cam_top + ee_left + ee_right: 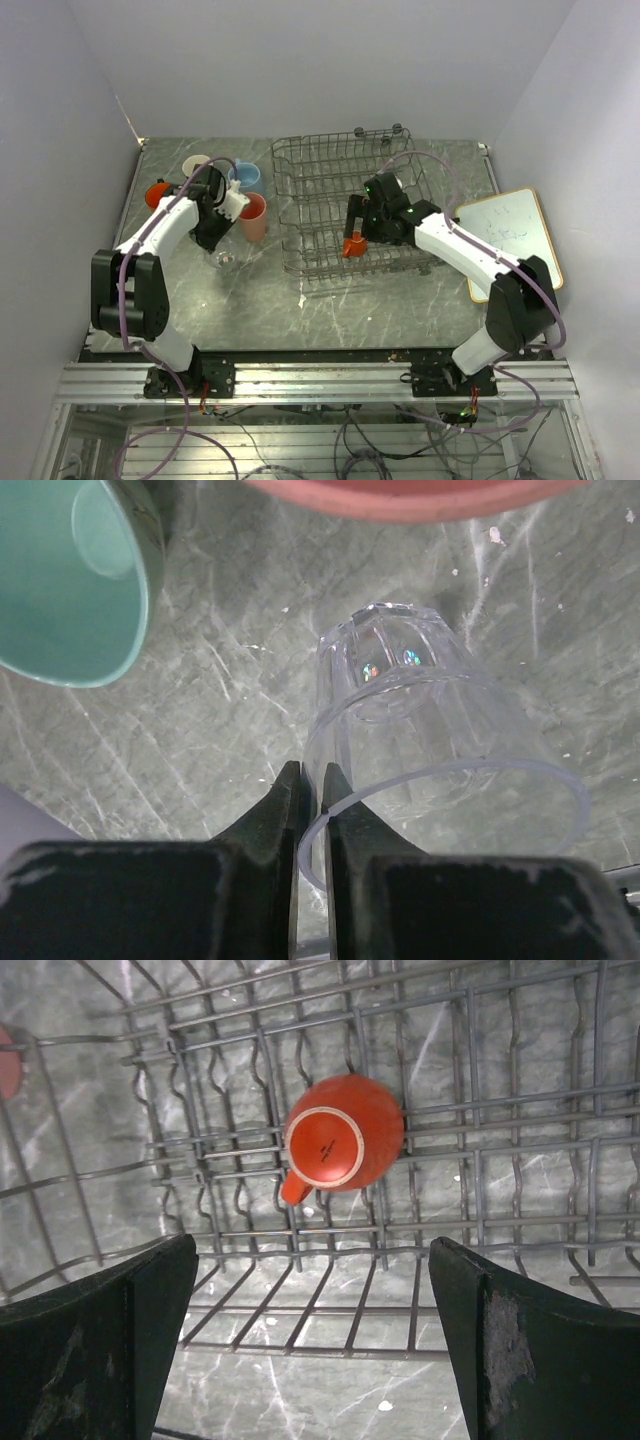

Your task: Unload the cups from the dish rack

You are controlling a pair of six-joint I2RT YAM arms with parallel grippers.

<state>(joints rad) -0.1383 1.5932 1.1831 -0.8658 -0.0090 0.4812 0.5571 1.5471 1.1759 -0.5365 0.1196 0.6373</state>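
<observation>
**Left claw pinches the glass, right claw gapes over the rack**

We see the left claw (pixel 310 780) closed narrow on the rim of the clear glass (pixel 400 710), one finger on each side of its wall. The glass's mouth faces the wrist camera and its base points toward the grey desk (pixel 230 680). We cannot tell whether the base touches the desk. Close around it stand the pale green cup (pixel 70 580) to one side and the rim of the pink tumbler (pixel 400 495) just beyond – both near the glass, neither touching it.

The right claw (pixel 312 1248) is spread wide and holds nothing. It hangs above the tiny orange cup (pixel 335 1145), which sits bottom-up inside the dish rack (pixel 480 1110) with its small handle toward the claw. Tines and cross wires crowd the cup on every side.

From above we count six cups. Five are out on the desk left of the rack – the glass, tumbler, pale green cup, an orange mug (pixel 157 192) and a light blue mug (pixel 247 177). One is in the rack. One white board (pixel 510 240) lies right of the rack.
</observation>
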